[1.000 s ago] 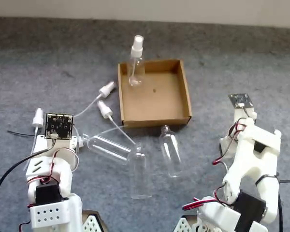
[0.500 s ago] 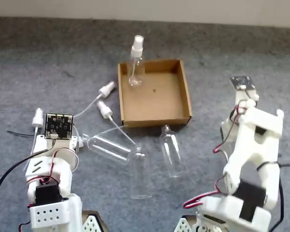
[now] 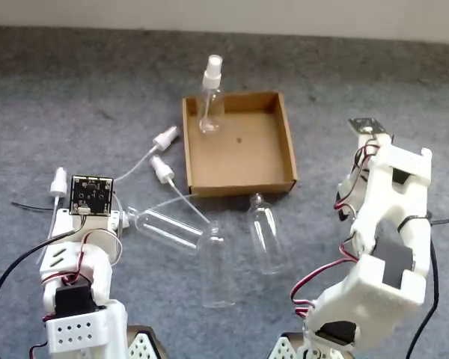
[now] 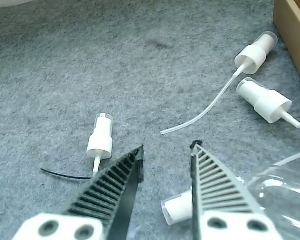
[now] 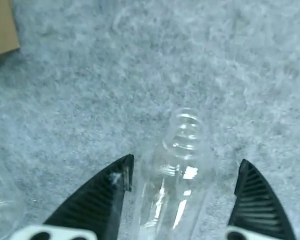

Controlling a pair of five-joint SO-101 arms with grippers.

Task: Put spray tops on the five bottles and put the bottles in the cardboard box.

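Observation:
The cardboard box (image 3: 273,176) lies open mid-table, with one capped bottle (image 3: 210,101) upright in its back left corner. Three uncapped clear bottles (image 3: 167,229) (image 3: 216,263) (image 3: 266,233) lie in front of the box. Loose spray tops (image 3: 165,138) (image 3: 162,170) (image 3: 57,182) lie left of the box. My left gripper (image 4: 167,148) is open over the carpet, with a spray top (image 4: 100,141) just beyond one finger and a bottle (image 4: 285,185) beside the other. My right gripper (image 5: 186,162) is open, with another topless bottle (image 5: 177,165) between its fingers, not clamped.
The right arm (image 3: 382,224) stands tall at the right of the box and covers the carpet under it. A thin black wire (image 4: 65,175) lies by the leftmost spray top. Two long-tubed spray tops (image 4: 256,51) (image 4: 266,101) lie beyond the left gripper.
The right arm has shifted slightly forward, its wrist camera moving toward the box's right side. The left arm, bottles and spray tops have not moved.

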